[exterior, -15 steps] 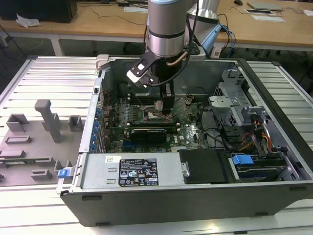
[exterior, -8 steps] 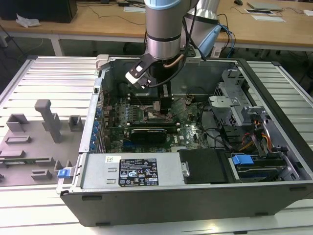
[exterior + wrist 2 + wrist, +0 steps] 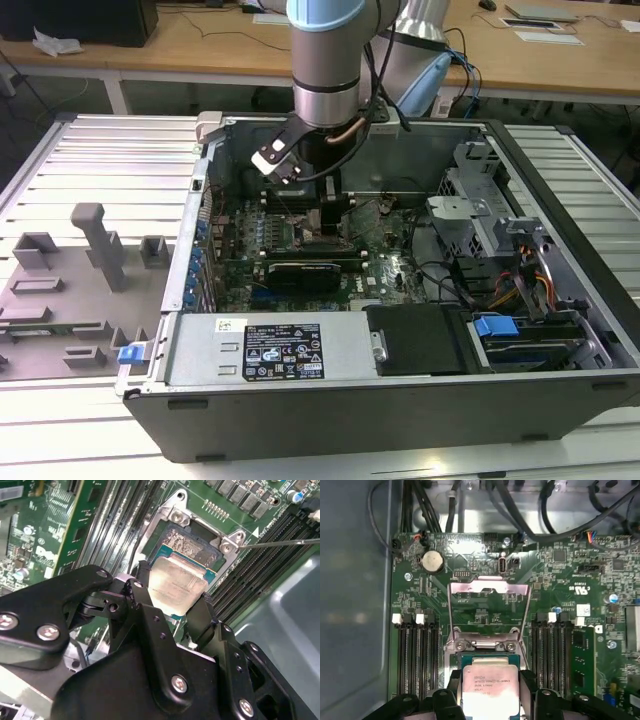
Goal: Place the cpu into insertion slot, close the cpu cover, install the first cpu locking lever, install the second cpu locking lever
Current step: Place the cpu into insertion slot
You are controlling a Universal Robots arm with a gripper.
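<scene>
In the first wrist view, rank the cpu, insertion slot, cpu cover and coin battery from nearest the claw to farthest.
1. The cpu, gripped in the claw.
2. The insertion slot, just beyond the chip.
3. The cpu cover, standing open past the slot.
4. The coin battery, beyond the cover, off to one side.

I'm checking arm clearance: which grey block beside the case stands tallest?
The wide-topped post, on the exterior view's left of the case; it rises well above the low blocks around it.
</scene>
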